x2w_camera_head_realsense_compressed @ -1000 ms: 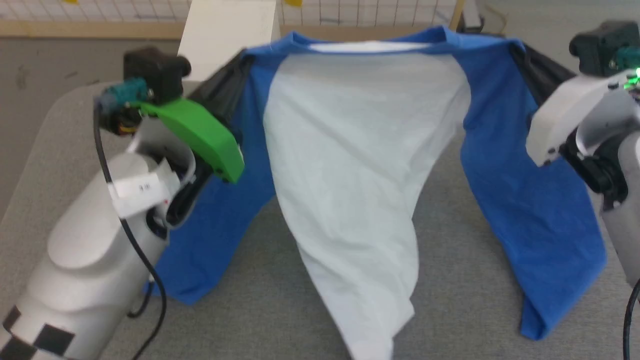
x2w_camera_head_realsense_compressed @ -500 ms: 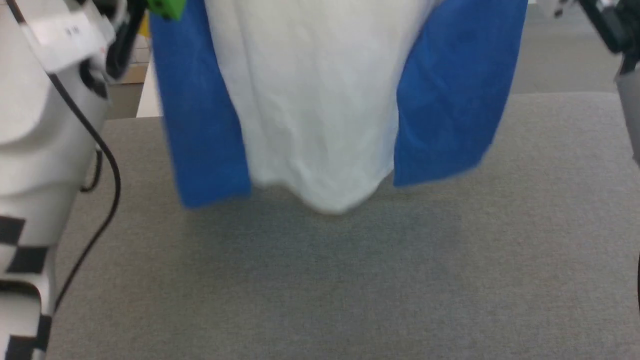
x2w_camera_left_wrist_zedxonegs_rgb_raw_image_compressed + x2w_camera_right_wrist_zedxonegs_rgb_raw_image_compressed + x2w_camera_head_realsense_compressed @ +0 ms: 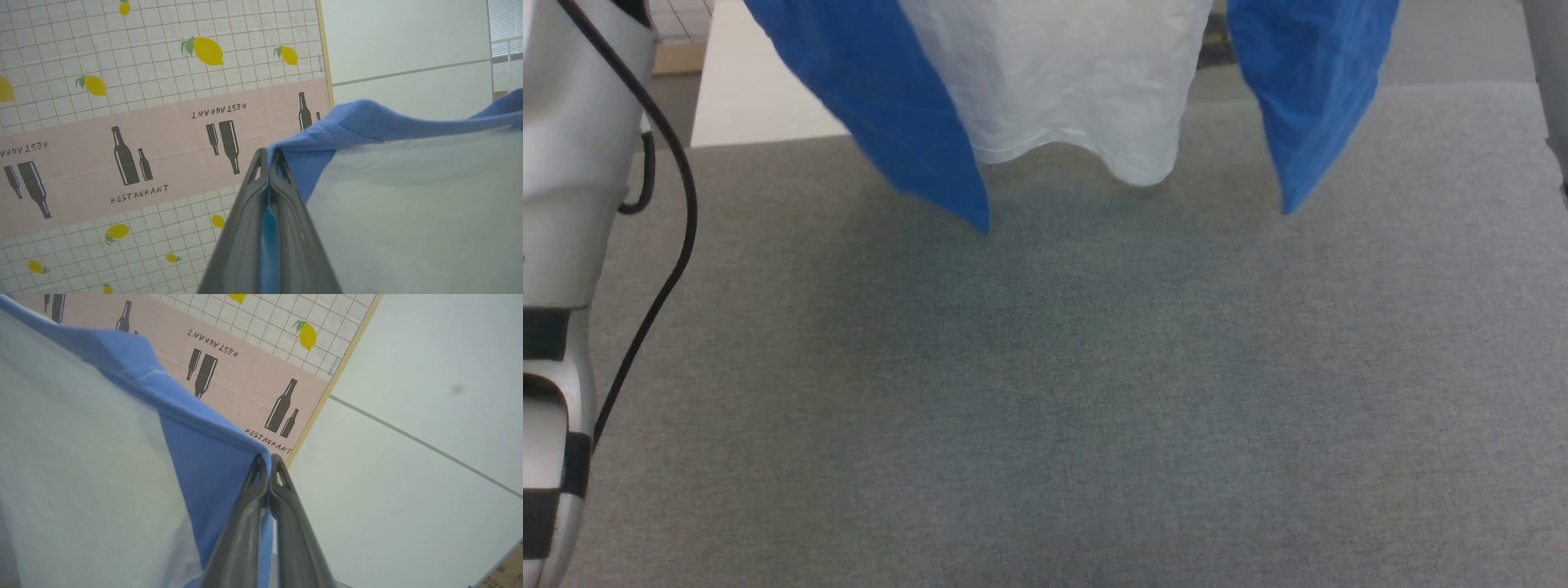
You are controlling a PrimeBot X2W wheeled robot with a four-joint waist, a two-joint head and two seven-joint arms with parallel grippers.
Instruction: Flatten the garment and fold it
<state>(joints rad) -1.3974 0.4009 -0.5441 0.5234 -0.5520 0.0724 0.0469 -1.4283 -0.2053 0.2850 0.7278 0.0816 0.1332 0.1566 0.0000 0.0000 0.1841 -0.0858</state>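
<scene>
Shirt (image 3: 1062, 82) hung by both shoulders, apparently clear of the surface (image 3: 1045, 392).
Left tool (image 3: 269, 157) is clamped fully closed on one blue shoulder edge, with blue cloth showing in the pinch. Right tool (image 3: 267, 461) is likewise pinched closed on the opposite blue shoulder. The cloth spans between the two tools and drops below them, its lower edge hanging free just above the surface. Judgement: it is held high and spread so that its own weight draws out creases before it is laid flat.
</scene>
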